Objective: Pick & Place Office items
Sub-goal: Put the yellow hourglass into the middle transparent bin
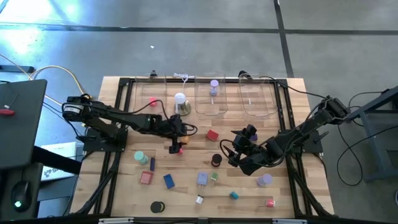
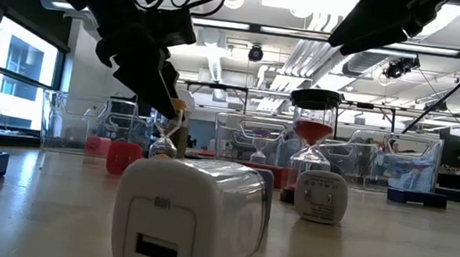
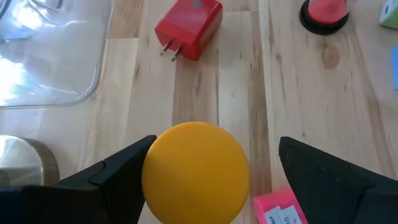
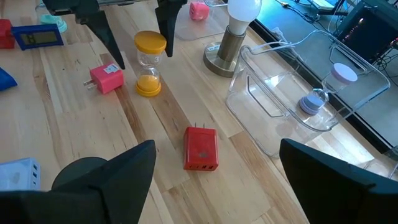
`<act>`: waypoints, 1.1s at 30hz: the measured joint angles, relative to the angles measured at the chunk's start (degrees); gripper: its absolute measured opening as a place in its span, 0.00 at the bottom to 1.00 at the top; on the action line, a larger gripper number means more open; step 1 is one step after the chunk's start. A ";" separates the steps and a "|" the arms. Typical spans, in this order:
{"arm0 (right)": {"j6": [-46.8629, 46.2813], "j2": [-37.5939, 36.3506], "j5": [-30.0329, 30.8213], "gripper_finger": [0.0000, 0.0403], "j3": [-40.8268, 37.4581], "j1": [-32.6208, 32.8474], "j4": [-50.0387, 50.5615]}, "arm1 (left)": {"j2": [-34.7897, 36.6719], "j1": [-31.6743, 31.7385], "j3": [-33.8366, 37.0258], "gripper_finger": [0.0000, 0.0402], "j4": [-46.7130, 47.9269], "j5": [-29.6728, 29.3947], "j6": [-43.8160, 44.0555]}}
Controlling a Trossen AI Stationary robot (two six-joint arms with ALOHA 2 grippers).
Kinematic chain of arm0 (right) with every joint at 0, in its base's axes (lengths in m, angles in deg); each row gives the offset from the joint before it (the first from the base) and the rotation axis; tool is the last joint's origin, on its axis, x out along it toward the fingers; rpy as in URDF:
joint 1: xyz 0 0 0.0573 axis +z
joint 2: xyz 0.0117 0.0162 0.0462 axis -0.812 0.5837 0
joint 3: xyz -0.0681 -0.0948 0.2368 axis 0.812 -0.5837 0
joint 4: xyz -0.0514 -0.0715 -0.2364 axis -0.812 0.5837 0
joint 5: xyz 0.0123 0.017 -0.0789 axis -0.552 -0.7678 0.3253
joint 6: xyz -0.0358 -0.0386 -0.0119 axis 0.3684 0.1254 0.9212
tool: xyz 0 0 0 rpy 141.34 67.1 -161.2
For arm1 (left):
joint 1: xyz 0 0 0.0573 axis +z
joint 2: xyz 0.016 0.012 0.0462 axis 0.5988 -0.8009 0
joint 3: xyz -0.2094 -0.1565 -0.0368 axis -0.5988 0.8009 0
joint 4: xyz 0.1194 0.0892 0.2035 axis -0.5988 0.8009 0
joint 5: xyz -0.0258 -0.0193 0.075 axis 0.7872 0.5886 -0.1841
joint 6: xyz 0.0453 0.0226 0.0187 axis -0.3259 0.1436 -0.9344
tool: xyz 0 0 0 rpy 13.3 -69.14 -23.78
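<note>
A small hourglass with yellow caps (image 4: pixel 150 63) stands upright on the wooden table, next to a pink plug (image 4: pixel 106 79). My left gripper (image 3: pixel 216 146) is open and hangs over it from above, with one finger on each side of the top yellow cap (image 3: pixel 196 172). It also shows in the high view, as left gripper (image 1: pixel 175 144). My right gripper (image 4: pixel 217 146) is open and hovers near the table's middle. A red plug adapter (image 4: pixel 200 148) lies ahead of it and a black-capped hourglass (image 1: pixel 216 160) stands beside it. More small items are scattered toward the near edge. My left gripper has one finger (image 3: pixel 121 174) right against the side of the hourglass's top yellow cap (image 3: pixel 155 168); I cannot tell whether it touches. The other finger (image 3: pixel 323 177) stands well apart from the cap. The hourglass stands upright on the table.
A white dome lamp on a silvery base (image 1: pixel 181 102) stands just beyond the left gripper. Clear trays (image 1: pixel 258 99) line the far edge; the middle one holds a purple hourglass (image 1: pixel 214 87). A white charger (image 2: pixel 190 218) lies close in front of the low view's camera.
</note>
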State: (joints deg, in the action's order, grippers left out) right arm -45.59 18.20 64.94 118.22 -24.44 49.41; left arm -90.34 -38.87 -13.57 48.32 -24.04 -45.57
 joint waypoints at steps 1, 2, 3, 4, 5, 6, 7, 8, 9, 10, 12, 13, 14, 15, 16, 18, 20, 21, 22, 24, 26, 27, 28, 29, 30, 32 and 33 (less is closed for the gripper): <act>0.00 0.00 0.00 0.83 0.00 0.00 0.01 | 0.00 0.00 0.00 0.81 0.00 0.03 -0.16; 0.00 0.00 0.00 0.83 0.00 0.00 0.02 | 0.00 0.00 0.00 0.81 0.00 0.03 -0.16; 0.00 0.00 0.00 0.83 0.00 0.00 0.02 | 0.00 0.00 0.00 0.81 0.00 0.03 -0.16; 0.01 0.00 0.00 0.83 0.00 0.00 0.03 | 0.00 0.00 0.00 0.81 0.00 0.03 -0.16; 0.05 0.00 0.00 0.83 0.00 0.00 0.04 | 0.00 0.01 0.00 0.81 -0.01 0.03 -0.23; 0.34 0.00 0.00 0.83 0.00 0.00 0.04 | 0.00 0.02 0.00 0.81 0.00 0.01 -0.35; 0.79 0.00 0.00 0.83 0.00 0.00 0.04 | 0.02 0.02 0.00 0.81 0.00 0.01 -0.38; 1.18 0.00 0.00 0.83 0.00 0.00 0.04 | 0.02 0.02 0.00 0.81 -0.02 0.01 -0.38; 1.37 0.00 0.00 0.83 0.00 0.00 0.04 | 0.02 0.02 0.00 0.81 -0.02 0.01 -0.38; 1.49 0.00 0.00 0.83 0.00 0.00 0.04 | 0.02 0.02 0.00 0.81 -0.02 0.01 -0.39; 1.52 0.00 0.06 0.83 0.00 0.00 0.04 | 0.02 0.02 0.00 0.81 -0.02 0.01 -0.40; 1.59 0.00 0.16 0.83 0.00 0.00 0.04 | 0.02 0.02 0.00 0.81 -0.02 0.01 -0.40; 1.73 0.00 0.22 0.83 0.00 0.00 0.04 | 0.02 0.02 0.00 0.81 -0.02 0.00 -0.40; 1.75 0.00 0.24 0.83 0.00 0.00 0.04 | 0.02 0.02 0.00 0.81 -0.02 -0.01 -0.40; 1.75 0.00 0.24 0.83 0.00 0.00 0.04 | 0.02 0.02 0.00 0.81 -0.02 -0.01 -0.42; 1.75 0.00 0.26 0.83 0.00 0.00 0.04 | 0.02 0.02 0.00 0.81 -0.02 -0.05 -0.44; 1.75 0.00 0.26 0.83 0.00 0.00 0.04 | 0.02 0.06 0.00 0.81 -0.03 -0.15 -0.69; 1.75 0.00 0.28 0.83 0.00 0.00 0.04 | 0.02 0.09 0.00 0.81 -0.03 -0.16 -0.69; 1.75 0.00 0.28 0.83 0.00 0.00 0.04 | 0.02 0.09 0.00 0.81 -0.04 -0.16 -0.69; 1.75 0.00 0.31 0.83 0.00 0.00 0.04 | 0.02 0.17 0.00 0.81 -0.04 -0.16 -0.69; 1.74 0.00 0.31 0.83 0.00 0.00 0.04 | 0.02 0.18 0.00 0.81 -0.04 -0.16 -0.69; 1.72 0.00 0.31 0.83 0.00 0.00 0.04 | 0.02 0.28 0.00 0.81 -0.04 -0.16 -0.69; 1.63 0.00 0.33 0.83 0.00 0.00 0.02 | 0.02 0.53 0.00 0.81 -0.04 -0.14 -0.69; 1.53 0.00 0.33 0.83 0.00 0.00 0.02 | 0.02 0.76 0.00 0.81 -0.04 -0.14 -0.67; 1.53 0.00 0.32 0.83 0.00 0.00 0.02 | 0.02 1.09 0.00 0.81 -0.04 -0.13 -0.64; 1.53 0.00 0.22 0.83 0.00 0.00 0.00 | 0.02 1.80 0.00 0.81 -0.06 -0.14 -0.61; 1.51 0.00 0.20 0.83 0.00 0.00 0.00 | 0.02 2.10 0.00 0.81 -0.07 -0.14 -0.44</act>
State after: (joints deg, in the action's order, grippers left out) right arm -44.08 18.20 65.13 118.22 -24.44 49.41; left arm -90.32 -36.77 -13.57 48.25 -24.18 -46.01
